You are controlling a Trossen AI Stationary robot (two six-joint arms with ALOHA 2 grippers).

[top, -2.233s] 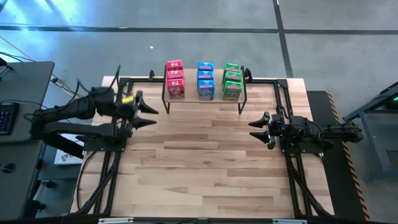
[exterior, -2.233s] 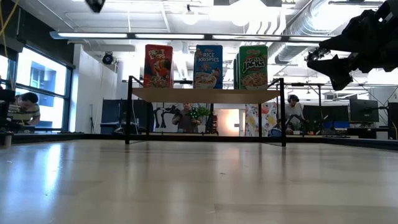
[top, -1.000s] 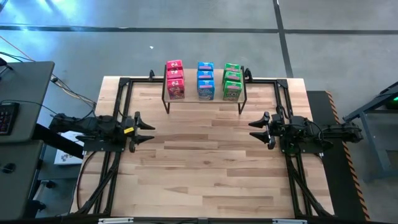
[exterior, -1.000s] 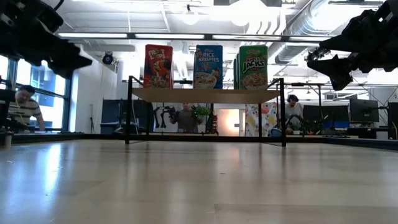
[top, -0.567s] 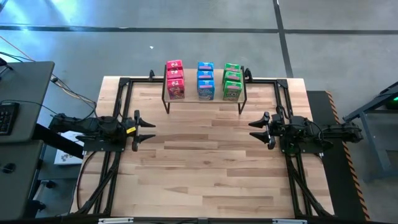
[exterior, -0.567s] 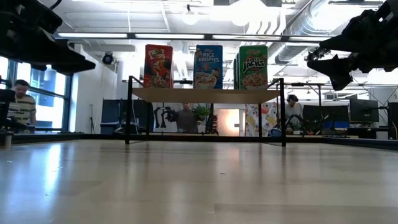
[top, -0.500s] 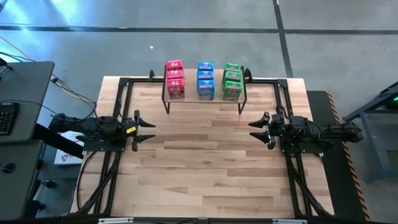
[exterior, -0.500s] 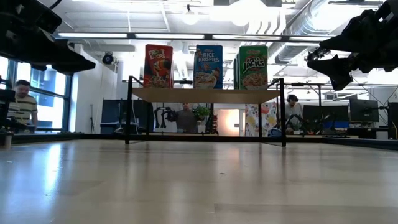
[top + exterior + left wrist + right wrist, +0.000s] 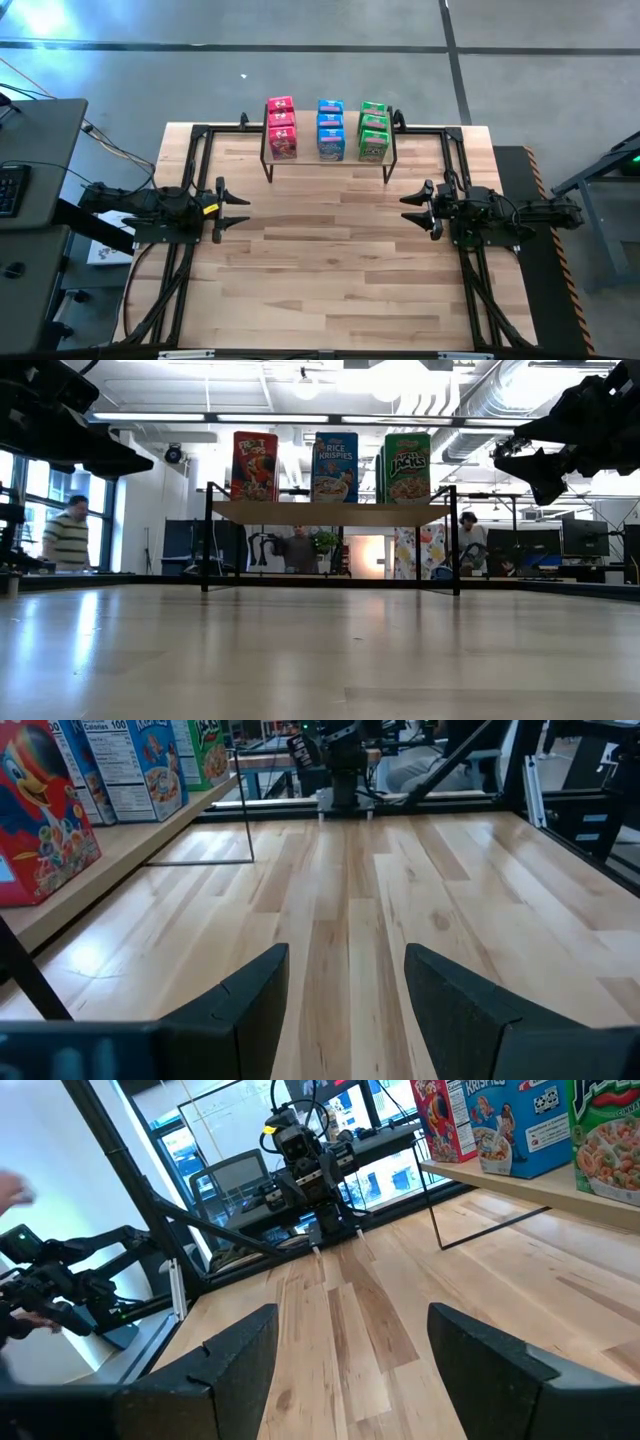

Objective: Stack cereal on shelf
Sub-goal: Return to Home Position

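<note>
Left claw [image 9: 243,208], right claw [image 9: 404,206] released, empty, at table [image 9: 330,270] sides; cereal [image 9: 334,467] in three colour rows on shelf [image 9: 330,513]

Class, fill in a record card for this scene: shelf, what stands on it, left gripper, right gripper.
shelf: at the far edge of the table, centred
on the shelf: red boxes, blue boxes, green boxes, upright, one row per colour
left gripper: open, empty, over the table's left side
right gripper: open, empty, over the table's right side
</note>
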